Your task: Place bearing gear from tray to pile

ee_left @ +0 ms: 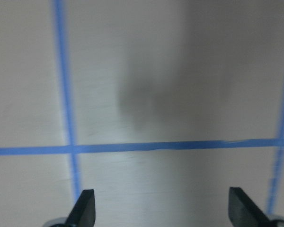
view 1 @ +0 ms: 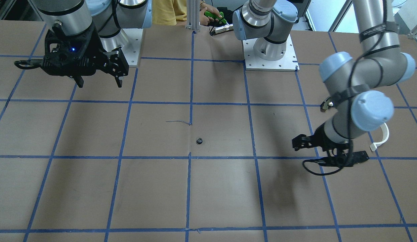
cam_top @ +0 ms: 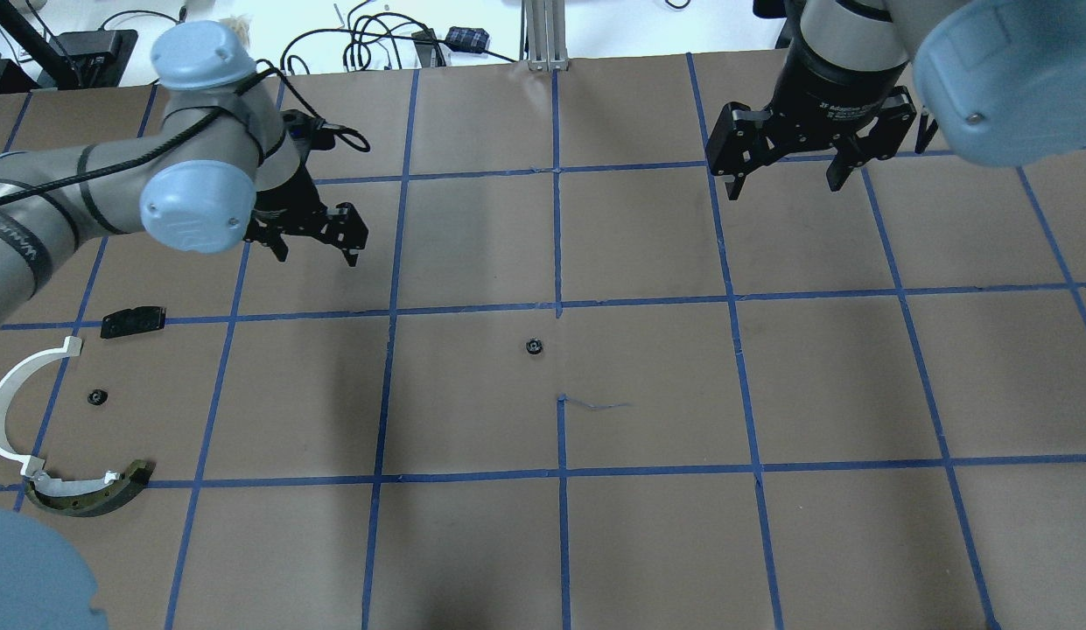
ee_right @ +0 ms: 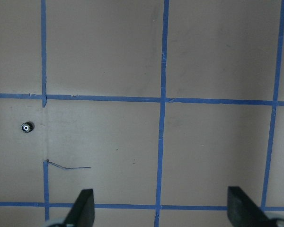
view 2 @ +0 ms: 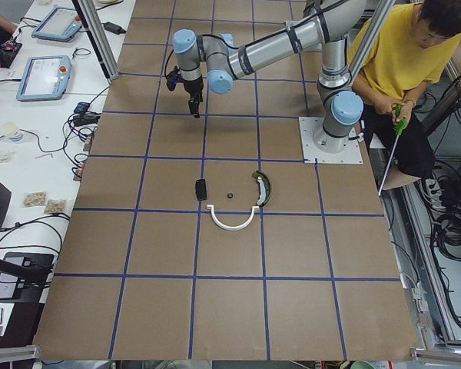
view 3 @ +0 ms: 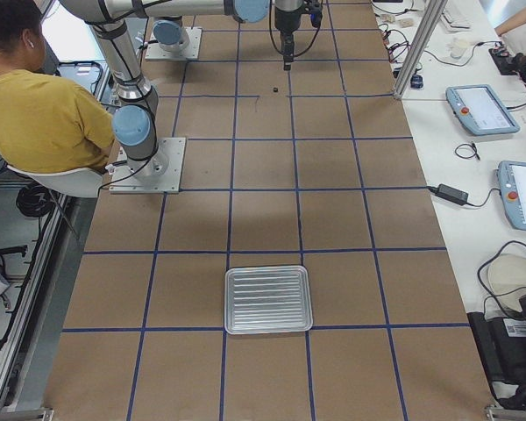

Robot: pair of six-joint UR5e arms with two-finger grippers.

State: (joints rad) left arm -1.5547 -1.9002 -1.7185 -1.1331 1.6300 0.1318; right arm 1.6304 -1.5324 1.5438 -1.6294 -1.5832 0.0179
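Observation:
A small black bearing gear [cam_top: 534,347] lies alone on the brown table near its middle; it also shows in the front view [view 1: 199,140] and the right wrist view [ee_right: 26,127]. The pile lies at the robot's left: a white arc strip [cam_top: 9,411], a flat black piece [cam_top: 133,321], a dark curved metal piece [cam_top: 92,494] and a second small gear [cam_top: 96,398]. My left gripper [cam_top: 318,254] is open and empty, between the pile and the middle gear. My right gripper [cam_top: 784,186] is open and empty, high above the table, right of the gear.
A metal tray [view 3: 268,299] with nothing showing in it sits at the table's right end. Blue tape lines [cam_top: 557,306] grid the table. A person in yellow [view 2: 399,61] sits behind the arm bases [view 1: 270,53]. Tablets and cables lie on a side bench [view 3: 482,105].

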